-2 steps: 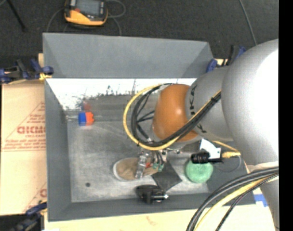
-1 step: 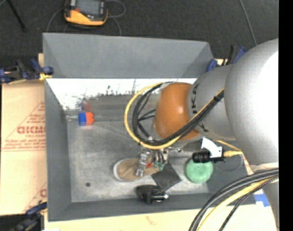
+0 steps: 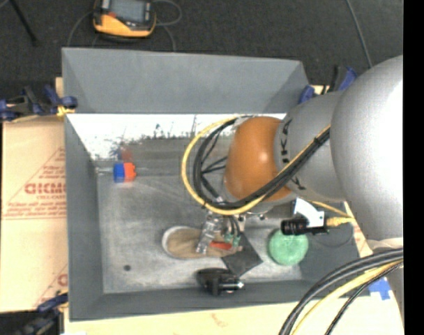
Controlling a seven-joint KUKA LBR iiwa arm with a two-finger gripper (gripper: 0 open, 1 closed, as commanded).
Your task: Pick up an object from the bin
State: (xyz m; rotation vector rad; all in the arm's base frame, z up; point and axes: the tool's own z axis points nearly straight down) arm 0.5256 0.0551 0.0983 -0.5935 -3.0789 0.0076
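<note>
Where gripper point(image 3: 220, 239) hangs: one tan shoe point(image 3: 178, 243), one green ball point(image 3: 289, 249).

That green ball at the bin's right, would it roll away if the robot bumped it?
Probably: the green ball looks round, so a nudge would likely send it rolling. Its surface looks dull and slightly bumpy, so it may be soft, light and not slippery.

1. A tan oval thing point(image 3: 183, 243), rather like a small slipper, with a paler rim and a darker middle.
2. It lies flat on the floor of the bin point(image 3: 83, 257), long side running left to right, near the front middle.
3. Its right end is under the gripper point(image 3: 219, 239).
</note>
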